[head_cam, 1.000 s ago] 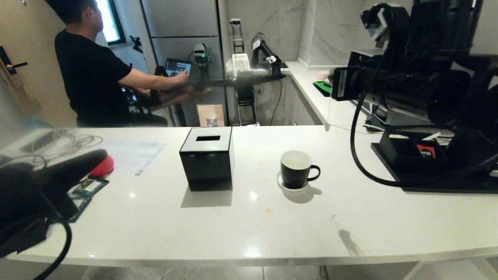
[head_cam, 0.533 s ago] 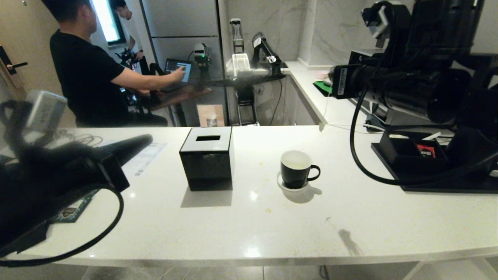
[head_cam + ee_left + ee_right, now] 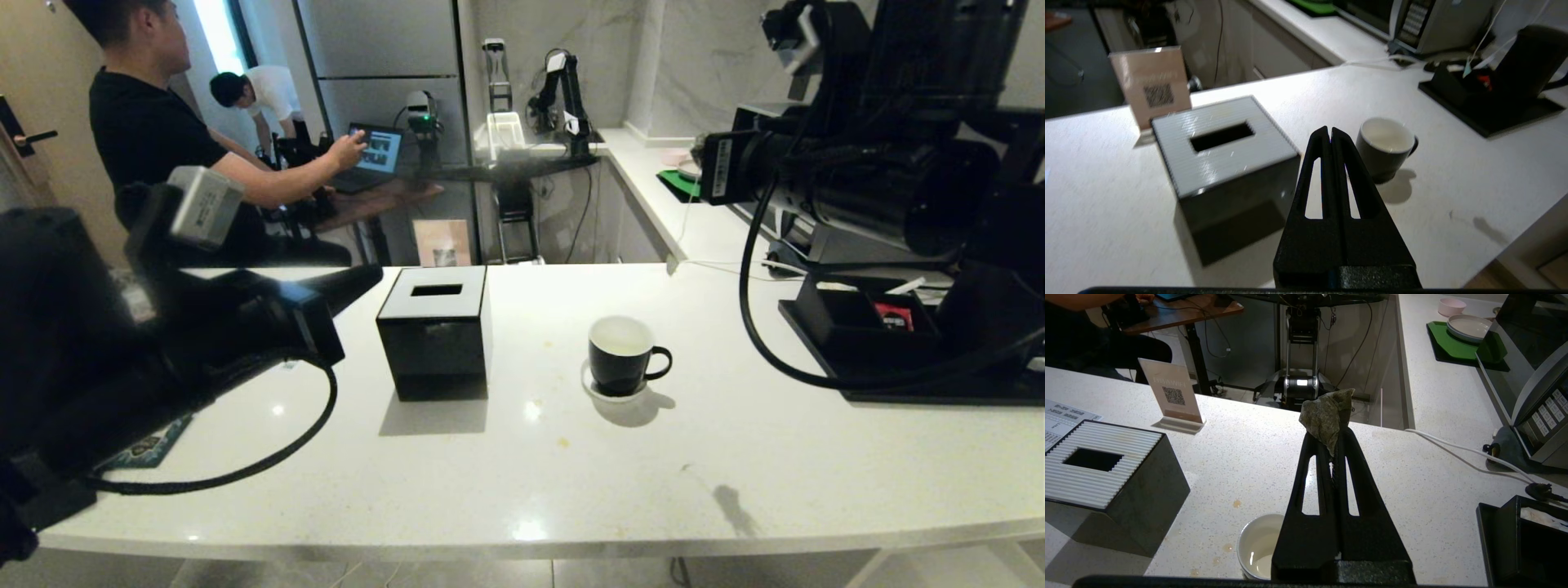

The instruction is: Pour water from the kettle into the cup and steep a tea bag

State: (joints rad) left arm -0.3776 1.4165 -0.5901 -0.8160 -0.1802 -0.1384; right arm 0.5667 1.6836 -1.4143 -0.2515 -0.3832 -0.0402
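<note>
Moving in from the near left corner since a second ago, the left hand (image 3: 1330, 131) now hovers beside the one black box (image 3: 434, 331), its fingers pressed together and empty. One cup (image 3: 622, 356) stands mid-table (image 3: 522, 482), pale liquid inside. High on the right, the right hand (image 3: 1336, 416) is clamped on one tea bag (image 3: 1327, 418). One kettle (image 3: 1527, 61) stands far right on a black tray (image 3: 922, 390). Two people are behind the table.

black box (image 3: 435, 336) left of cup (image 3: 622, 354), open counter (image 3: 571, 474) in front
</note>
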